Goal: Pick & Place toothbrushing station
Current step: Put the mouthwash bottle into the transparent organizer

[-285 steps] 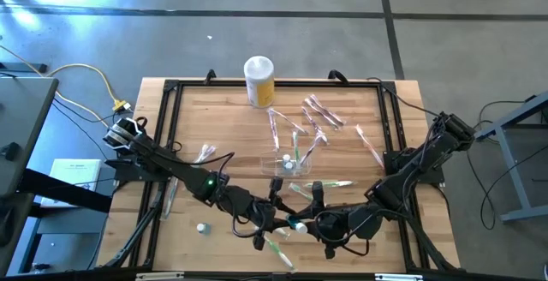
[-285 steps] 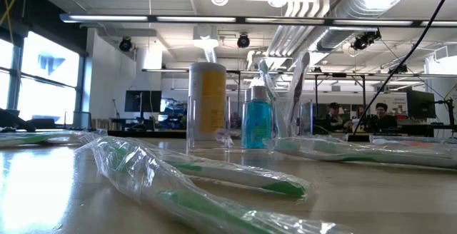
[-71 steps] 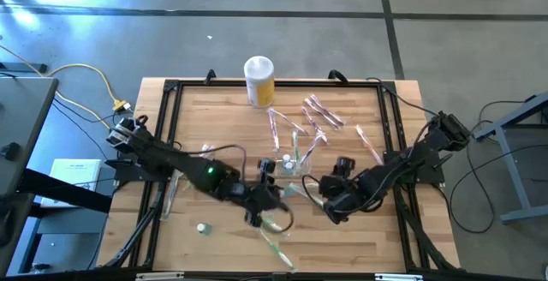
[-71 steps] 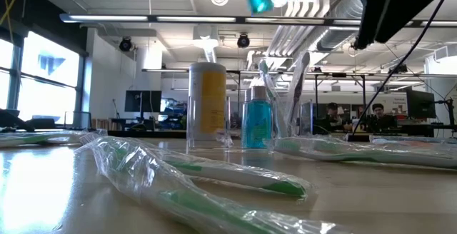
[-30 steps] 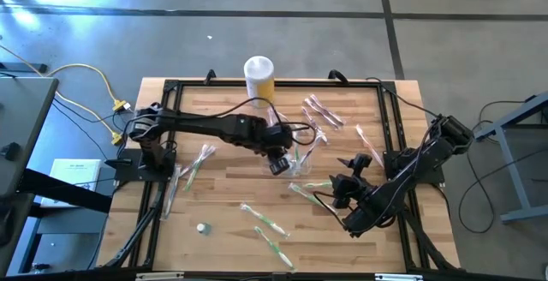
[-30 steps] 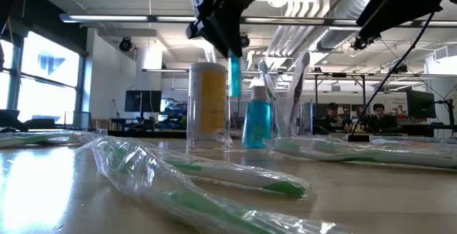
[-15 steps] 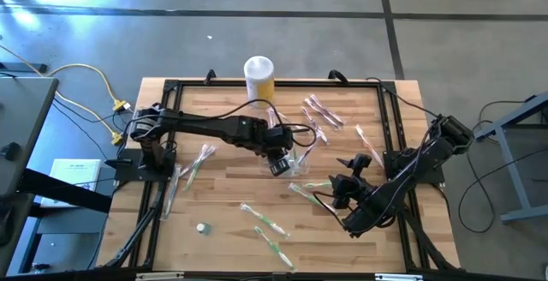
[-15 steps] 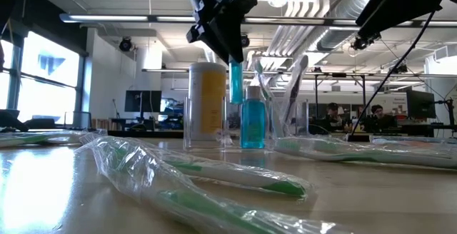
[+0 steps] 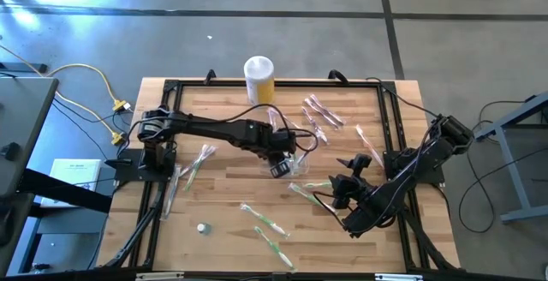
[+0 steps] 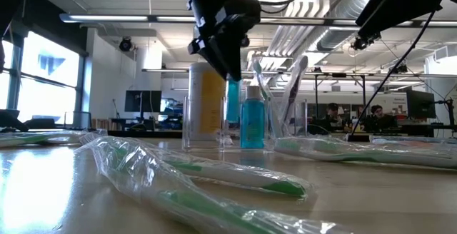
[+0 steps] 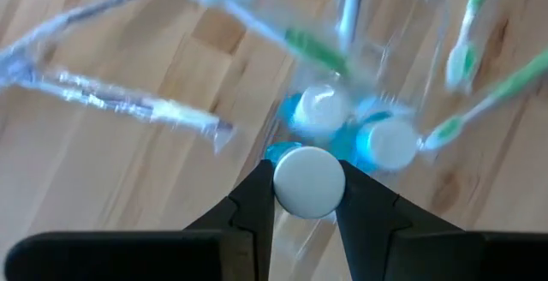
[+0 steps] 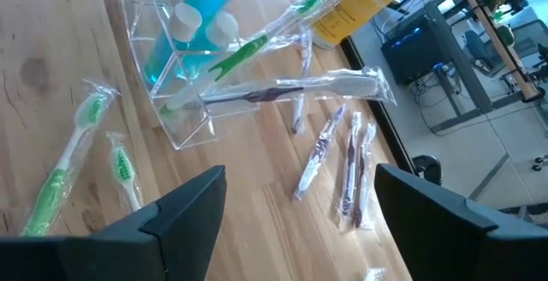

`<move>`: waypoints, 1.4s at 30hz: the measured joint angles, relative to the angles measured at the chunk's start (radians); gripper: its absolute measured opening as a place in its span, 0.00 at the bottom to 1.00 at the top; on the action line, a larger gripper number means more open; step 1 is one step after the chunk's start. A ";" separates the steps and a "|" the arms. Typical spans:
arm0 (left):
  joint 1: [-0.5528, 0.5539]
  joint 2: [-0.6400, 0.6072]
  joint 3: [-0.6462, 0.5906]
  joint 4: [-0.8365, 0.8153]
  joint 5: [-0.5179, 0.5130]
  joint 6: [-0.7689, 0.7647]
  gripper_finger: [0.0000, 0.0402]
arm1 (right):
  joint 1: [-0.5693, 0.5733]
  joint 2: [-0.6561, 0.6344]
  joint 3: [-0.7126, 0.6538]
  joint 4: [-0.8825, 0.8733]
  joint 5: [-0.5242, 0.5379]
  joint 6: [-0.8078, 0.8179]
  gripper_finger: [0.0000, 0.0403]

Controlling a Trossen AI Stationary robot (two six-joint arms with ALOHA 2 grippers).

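Writing nowhere legible — left claw [image 11: 308, 197] grips blue bottle [image 11: 306, 181] over toothbrushing station [image 12: 184, 101]; right claw [image 12: 300, 197] spread wide.

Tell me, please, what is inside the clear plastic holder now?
The holder contains small blue bottles with white caps and one green and one purple wrapped toothbrush leaning out. The left gripper is lowering another blue bottle in. The arm hides the holder's floor from above.

No text, brand, number or sign can be read. The yellow canister [image 9: 259, 81] carries dark printing on its label, too small and blurred to make out; the wrapped toothbrushes [image 9: 261, 218] show no legible lettering.
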 joint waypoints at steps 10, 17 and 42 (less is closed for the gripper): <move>0.000 0.007 -0.086 0.090 0.000 0.000 0.23 | 0.000 0.000 0.000 0.005 -0.004 0.000 0.72; 0.000 0.007 -0.102 0.114 0.002 0.000 0.23 | 0.000 0.000 0.000 0.013 -0.005 -0.004 0.72; 0.000 0.005 -0.062 0.131 0.001 0.065 0.34 | 0.000 0.000 0.000 0.019 -0.005 -0.015 0.72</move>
